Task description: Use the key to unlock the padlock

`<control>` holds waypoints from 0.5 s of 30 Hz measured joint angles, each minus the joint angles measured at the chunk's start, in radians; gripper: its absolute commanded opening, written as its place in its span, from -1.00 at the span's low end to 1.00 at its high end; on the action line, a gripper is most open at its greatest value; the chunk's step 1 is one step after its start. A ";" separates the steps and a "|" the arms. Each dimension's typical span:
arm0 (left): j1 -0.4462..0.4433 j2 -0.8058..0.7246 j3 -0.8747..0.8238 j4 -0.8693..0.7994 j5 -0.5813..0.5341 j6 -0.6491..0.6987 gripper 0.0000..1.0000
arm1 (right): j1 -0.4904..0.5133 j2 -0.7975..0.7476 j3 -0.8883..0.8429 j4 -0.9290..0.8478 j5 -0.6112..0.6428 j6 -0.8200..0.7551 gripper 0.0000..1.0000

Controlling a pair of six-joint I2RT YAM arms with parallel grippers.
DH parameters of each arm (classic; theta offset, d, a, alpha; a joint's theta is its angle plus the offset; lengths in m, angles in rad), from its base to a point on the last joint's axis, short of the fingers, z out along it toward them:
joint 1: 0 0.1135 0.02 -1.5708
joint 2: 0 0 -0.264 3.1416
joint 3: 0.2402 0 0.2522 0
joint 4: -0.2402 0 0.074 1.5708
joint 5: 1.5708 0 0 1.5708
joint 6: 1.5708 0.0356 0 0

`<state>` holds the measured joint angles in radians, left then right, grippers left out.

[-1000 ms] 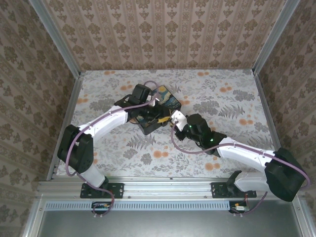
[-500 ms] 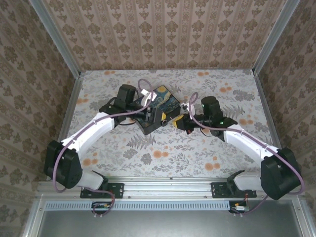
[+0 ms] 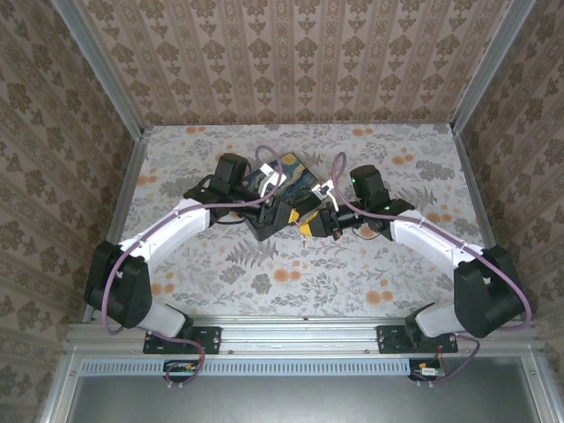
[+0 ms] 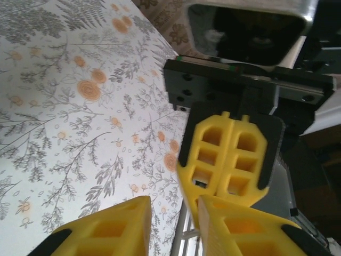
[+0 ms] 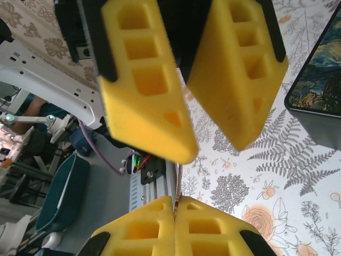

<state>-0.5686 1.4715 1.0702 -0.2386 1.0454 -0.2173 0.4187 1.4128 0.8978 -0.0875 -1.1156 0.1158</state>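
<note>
Facing tip to tip just beside box, with left fingers parted and empty, right fingers clenched together; padlock location not discernible.

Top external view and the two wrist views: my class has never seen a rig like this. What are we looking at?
From above you see two robot arms, the left arm and the right arm, meeting over a flowered table. The other pictures come from a camera on each wrist, looking along its own yellow fingers. The left tool is open; the right tool, facing it, is shut. A dark box with a blue-and-yellow painting lies beside them. The padlock and key are too small to make out.
</note>
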 measured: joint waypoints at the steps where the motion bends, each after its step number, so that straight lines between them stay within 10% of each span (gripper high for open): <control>1: -0.004 0.000 -0.004 0.003 0.010 0.003 -0.54 | 0.000 0.005 0.001 -0.001 0.000 0.001 -1.00; 15: -0.009 -0.012 -0.038 0.005 0.071 0.020 -1.00 | 0.000 0.021 0.025 -0.026 -0.022 -0.006 -0.73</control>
<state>-0.5774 1.4597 1.0321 -0.2340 1.1160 -0.1970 0.4187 1.4334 0.9226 -0.1135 -1.1374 0.1101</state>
